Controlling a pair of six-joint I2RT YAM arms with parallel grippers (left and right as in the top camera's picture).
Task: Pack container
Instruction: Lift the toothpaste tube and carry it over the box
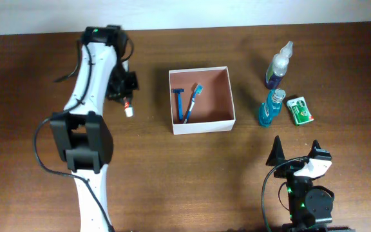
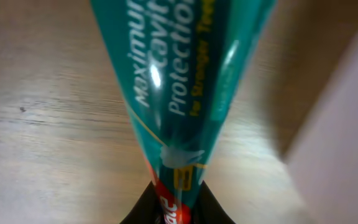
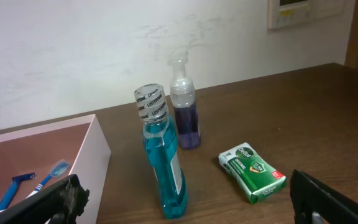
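The container (image 1: 201,124) is a square white box with a reddish-brown inside, at mid-table; a blue razor (image 1: 180,103) and a blue toothbrush (image 1: 193,103) lie in it. My left gripper (image 1: 122,87) is left of it, shut on a teal toothpaste tube (image 2: 179,93) whose white cap (image 1: 129,111) points toward the near edge. In the left wrist view the black fingers (image 2: 143,208) pinch the tube's red end. My right gripper (image 1: 297,154) stands open near the front right, holding nothing, facing the far edge.
Right of the container stand a blue mouthwash bottle (image 1: 270,108) and a purple spray bottle (image 1: 279,64). A small green packet (image 1: 301,110) lies flat beside them. In the right wrist view the mouthwash bottle (image 3: 163,162) is straight ahead between the wide jaws.
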